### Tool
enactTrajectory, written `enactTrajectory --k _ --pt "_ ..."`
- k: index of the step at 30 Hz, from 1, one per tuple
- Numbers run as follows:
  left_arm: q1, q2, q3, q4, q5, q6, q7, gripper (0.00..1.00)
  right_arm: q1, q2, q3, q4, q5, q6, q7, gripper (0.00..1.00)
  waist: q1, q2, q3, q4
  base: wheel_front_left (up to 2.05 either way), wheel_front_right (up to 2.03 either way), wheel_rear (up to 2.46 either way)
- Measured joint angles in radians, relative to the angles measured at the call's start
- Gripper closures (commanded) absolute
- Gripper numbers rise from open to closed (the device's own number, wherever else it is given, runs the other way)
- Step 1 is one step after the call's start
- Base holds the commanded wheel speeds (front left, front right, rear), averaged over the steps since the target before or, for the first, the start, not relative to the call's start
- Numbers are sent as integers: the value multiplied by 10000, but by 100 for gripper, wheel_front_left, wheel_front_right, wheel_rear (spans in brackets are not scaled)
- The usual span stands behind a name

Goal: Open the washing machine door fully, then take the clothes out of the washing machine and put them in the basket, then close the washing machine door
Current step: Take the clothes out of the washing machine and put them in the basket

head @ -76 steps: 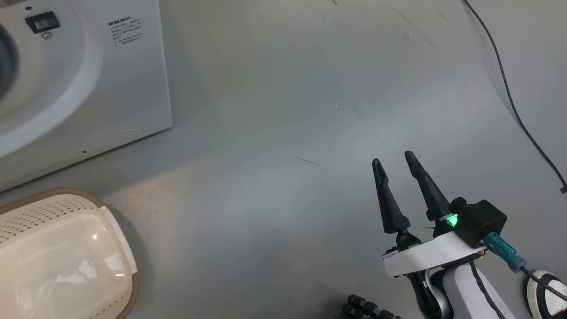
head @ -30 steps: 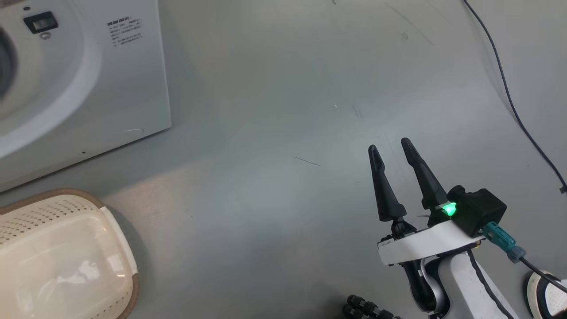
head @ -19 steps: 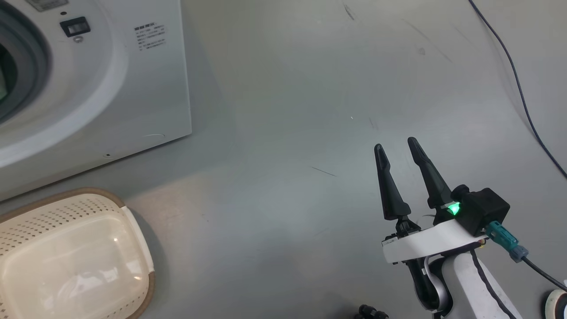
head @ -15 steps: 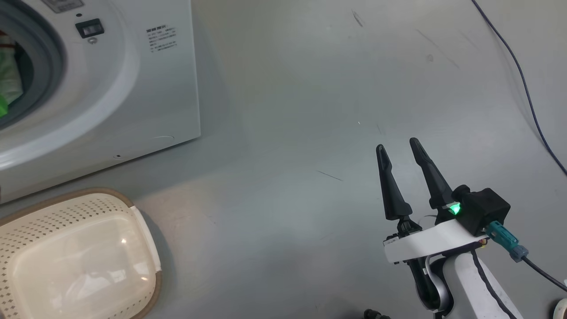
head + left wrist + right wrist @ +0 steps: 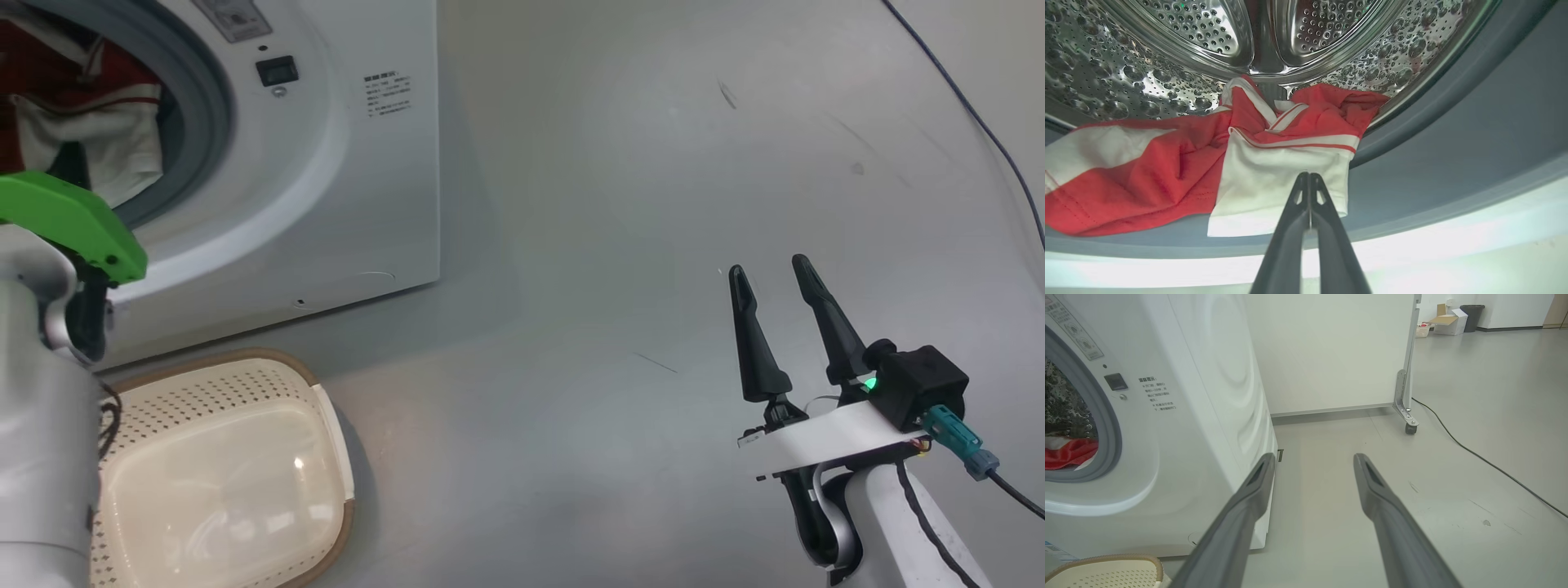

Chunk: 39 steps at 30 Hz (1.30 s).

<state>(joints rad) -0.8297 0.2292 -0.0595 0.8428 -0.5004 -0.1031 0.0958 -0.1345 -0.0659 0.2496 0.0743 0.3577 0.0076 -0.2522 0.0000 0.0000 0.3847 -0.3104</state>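
Where the clothes (image 5: 1167, 163) lay spilling from the steel drum (image 5: 1167, 61) onto the grey gasket (image 5: 1453, 122), the left wrist view caught the left gripper (image 5: 1309, 176) with fingers pressed together, tips against a white panel (image 5: 1265, 171); whether fabric was pinched I couldn't tell. The head view added the cream basket (image 5: 204, 384) on the floor (image 5: 571, 245) close before the washing machine (image 5: 367, 204), and the right gripper (image 5: 768, 265) well off to the side, fingers spread.

Floor (image 5: 588, 245) was plain grey with a few scuff marks (image 5: 727, 94). The washing machine (image 5: 359, 204) stood on it, well off to the left of the right gripper (image 5: 768, 265). The basket (image 5: 245, 357) sat on the floor just in front of the washer, also left of the gripper. A dark cable (image 5: 1494, 466) lay across the floor on the gripper's right, and a panel's caster (image 5: 1410, 428) stood farther ahead.
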Motion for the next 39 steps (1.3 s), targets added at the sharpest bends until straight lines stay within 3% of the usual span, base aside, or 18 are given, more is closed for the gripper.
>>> enactTrajectory --k 8,9,10,11,12,13,14,22,26,39 --pt "962 -593 -401 -408 -186 -174 -1011 100 179 -178 -169 132 -73 109 0 0 0 0 -697 684 0 0 0" --pt "1096 -612 -474 -523 -184 -178 -1191 70 240 -198 -176 163 -75 117 0 0 0 0 -797 768 0 0 0" --pt "1218 -627 -560 -629 -180 -180 -1346 56 288 -219 -188 194 -75 117 0 0 0 0 -896 850 0 0 0" --pt "1346 -637 -621 -740 -180 -180 -1488 52 340 -232 -205 205 -75 119 0 0 0 0 -994 929 0 0 0" --pt "1480 -660 -660 -817 -180 -180 -1638 36 405 -240 -215 224 -75 119 0 0 0 0 -1096 1011 0 0 0" --pt "1636 -673 -709 -897 -176 -180 -1781 11 460 -245 -219 255 -75 119 0 0 0 0 -1195 1087 0 0 0" --pt "1815 -677 -786 -1007 -151 -180 -1921 0 514 -251 -219 270 -75 121 0 0 0 0 -1295 1161 0 0 0" --pt "3165 -677 -1210 -1931 171 -211 -3262 0 941 -267 -360 280 -75 176 0 0 0 0 -1952 1718 0 0 0" --pt "3974 -1005 -1108 -2380 94 -211 -3398 0 1174 -272 -428 265 -73 176 0 0 0 0 -2195 1994 0 0 0" --pt "5410 -955 -1045 -3664 470 -207 -3450 0 1246 -265 -382 226 -73 228 0 0 0 0 -2451 2176 0 0 0"
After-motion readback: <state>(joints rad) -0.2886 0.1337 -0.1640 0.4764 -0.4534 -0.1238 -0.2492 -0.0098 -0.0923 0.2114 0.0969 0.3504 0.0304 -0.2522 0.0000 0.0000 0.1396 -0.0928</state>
